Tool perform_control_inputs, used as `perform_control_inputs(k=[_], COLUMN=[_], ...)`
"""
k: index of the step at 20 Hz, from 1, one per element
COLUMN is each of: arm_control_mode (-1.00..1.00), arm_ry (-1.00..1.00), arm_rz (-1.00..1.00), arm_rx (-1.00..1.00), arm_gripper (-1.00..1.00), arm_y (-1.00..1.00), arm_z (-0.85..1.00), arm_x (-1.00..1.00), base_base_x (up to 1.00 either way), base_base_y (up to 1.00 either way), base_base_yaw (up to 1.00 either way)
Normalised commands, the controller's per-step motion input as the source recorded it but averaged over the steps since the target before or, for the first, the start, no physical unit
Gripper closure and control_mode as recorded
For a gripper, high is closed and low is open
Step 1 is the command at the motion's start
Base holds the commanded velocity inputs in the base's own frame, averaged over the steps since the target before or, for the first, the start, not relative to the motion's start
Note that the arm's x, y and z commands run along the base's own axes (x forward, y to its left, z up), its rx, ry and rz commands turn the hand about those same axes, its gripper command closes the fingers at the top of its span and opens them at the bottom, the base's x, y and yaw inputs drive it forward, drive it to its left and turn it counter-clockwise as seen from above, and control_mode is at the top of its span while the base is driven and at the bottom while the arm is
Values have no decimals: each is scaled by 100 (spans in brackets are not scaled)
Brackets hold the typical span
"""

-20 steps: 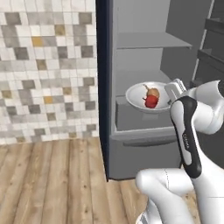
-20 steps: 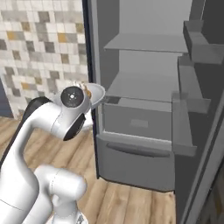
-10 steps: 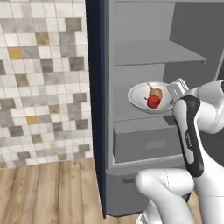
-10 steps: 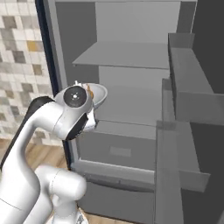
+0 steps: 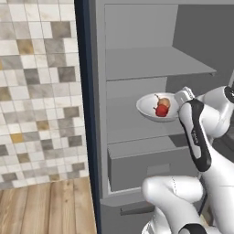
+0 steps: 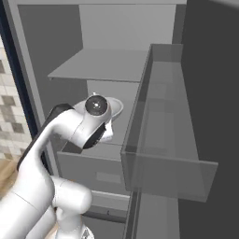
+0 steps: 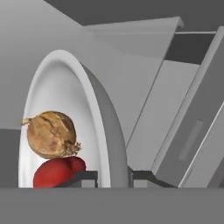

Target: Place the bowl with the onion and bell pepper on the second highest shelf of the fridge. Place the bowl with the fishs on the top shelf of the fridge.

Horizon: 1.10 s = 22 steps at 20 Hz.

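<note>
Gripper (image 7: 113,175) jaws pinch bowl (image 5: 148,107) rim; onion (image 7: 51,134) and pepper (image 7: 59,171) sit just inside. Keep level while shelving.

You have the fridge (image 5: 93,137) standing open: dark navy edge on its left side, plain grey interior. One flat grey shelf (image 5: 155,64) spans the upper part; a lower shelf (image 5: 137,130) lies beneath it, and a drawer front (image 5: 146,167) sits at the bottom. You hold a white bowl (image 5: 148,109) in the gripper (image 5: 183,97), clamped on the bowl's right rim, between the two shelves and above the lower one. In the bowl: the tan onion (image 5: 163,102) and the red bell pepper (image 5: 161,111), touching, pepper in front. Your white arm rises at lower right. A mottled tiled wall (image 5: 41,91) stands left of the fridge; wooden floor (image 5: 45,205) lies below it.
</note>
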Motion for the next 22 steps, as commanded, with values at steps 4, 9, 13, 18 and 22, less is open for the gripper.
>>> perform_control_inputs(k=[4,9,13,18,22], arm_control_mode=[-100,-100,-100,-100,-100], arm_ry=[15,1,2,0,0], arm_rz=[0,0,0,0,0], arm_rx=[-5,0,0,0,0], arm_gripper=[100,100,100,100,100], arm_y=[-3,0,0,0,0], arm_z=[-82,-50,-59,-36,-32], arm_x=[76,79,67,73,84], base_base_x=[0,0,0,0,0], base_base_y=[0,0,0,0,0], base_base_yaw=[0,0,0,0,0])
